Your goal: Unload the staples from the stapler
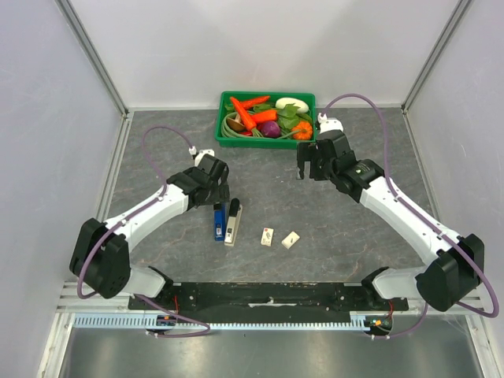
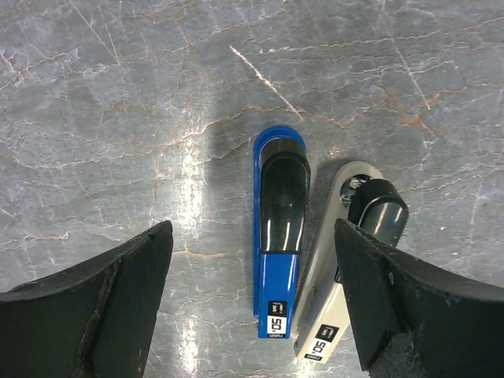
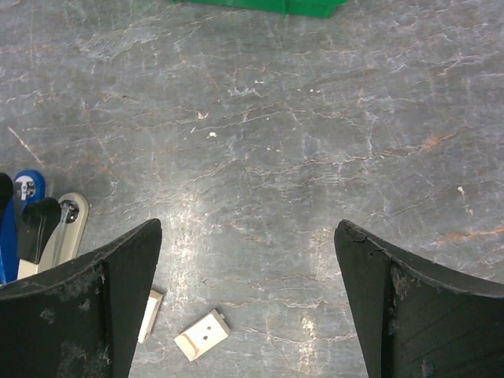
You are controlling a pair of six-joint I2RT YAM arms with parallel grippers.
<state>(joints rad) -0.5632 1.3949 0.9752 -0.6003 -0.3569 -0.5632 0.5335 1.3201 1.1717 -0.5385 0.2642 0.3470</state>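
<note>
The stapler [image 1: 233,224], cream-white with black parts, lies flat on the grey table beside a blue and black stapler [image 1: 218,222]. In the left wrist view the cream stapler [image 2: 335,303] runs along the right finger, with the blue stapler [image 2: 277,260] between the fingers. My left gripper [image 2: 252,236] hovers open above both, touching neither. It sits just behind them in the top view [image 1: 223,193]. My right gripper [image 1: 309,169] hangs open and empty over bare table to the right. Its wrist view shows the cream stapler [image 3: 67,224] at the far left.
Two small cream boxes [image 1: 268,236] [image 1: 290,239] lie right of the staplers; one box [image 3: 203,335] shows below the right gripper [image 3: 248,228]. A green basket [image 1: 223,118] of toy vegetables stands at the back. White walls enclose the table.
</note>
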